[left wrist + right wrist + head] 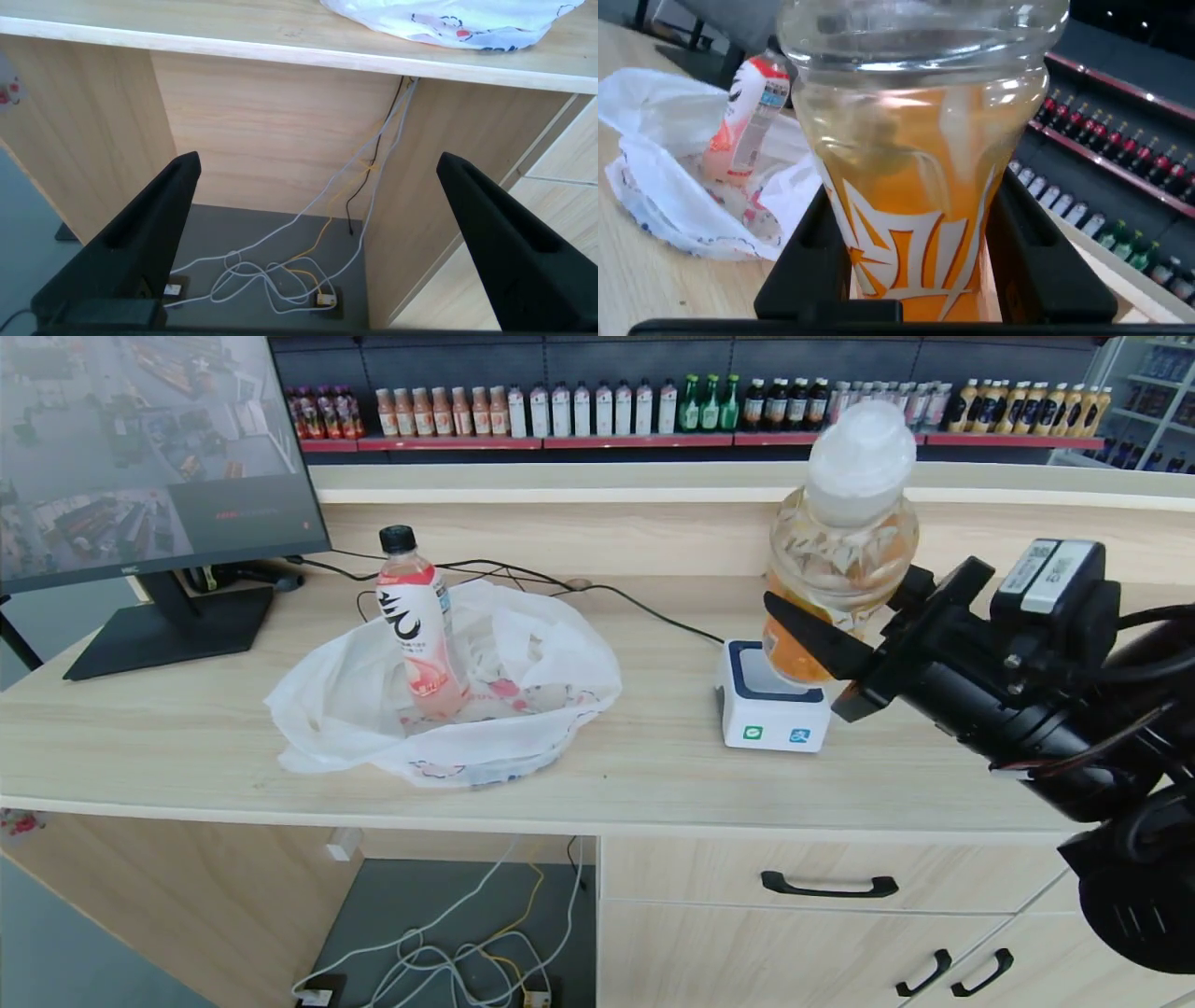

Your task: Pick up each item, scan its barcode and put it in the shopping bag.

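Orange bottle (840,551) upright, cap up, above scanner (773,721).

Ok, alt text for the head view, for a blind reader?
The right gripper holds an orange bottle with a white cap over a white scanner on a wooden counter. To its left, a pink bottle stands in the open shopping bag.

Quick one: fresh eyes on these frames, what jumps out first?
The right gripper clamps a big orange drink bottle with a white cap, held upright over the white scanner on the right part of the counter. To its left, a pink bottle with a black cap stands leaning in the open white shopping bag. The left gripper hangs open in front of the counter's edge, holding nothing.
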